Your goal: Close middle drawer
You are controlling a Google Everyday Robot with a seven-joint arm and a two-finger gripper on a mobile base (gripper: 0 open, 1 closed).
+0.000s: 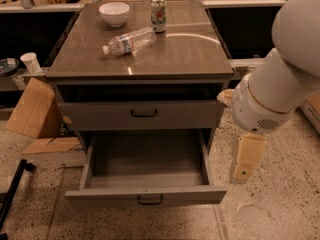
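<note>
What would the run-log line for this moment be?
middle drawer: pulled far out, looks empty | tool: hanging right of the drawer, apart from it | phase: push not yet begun

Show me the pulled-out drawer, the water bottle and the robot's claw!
middle drawer (110, 195): camera view, front panel, left of its handle.
water bottle (129, 40): camera view, middle of its clear body.
claw (244, 171): camera view, its lower end, hanging to the right of the middle drawer.

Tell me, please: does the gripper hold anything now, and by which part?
Nothing is held. The gripper hangs to the right of the pulled-out middle drawer, apart from its front and its handle.
</note>
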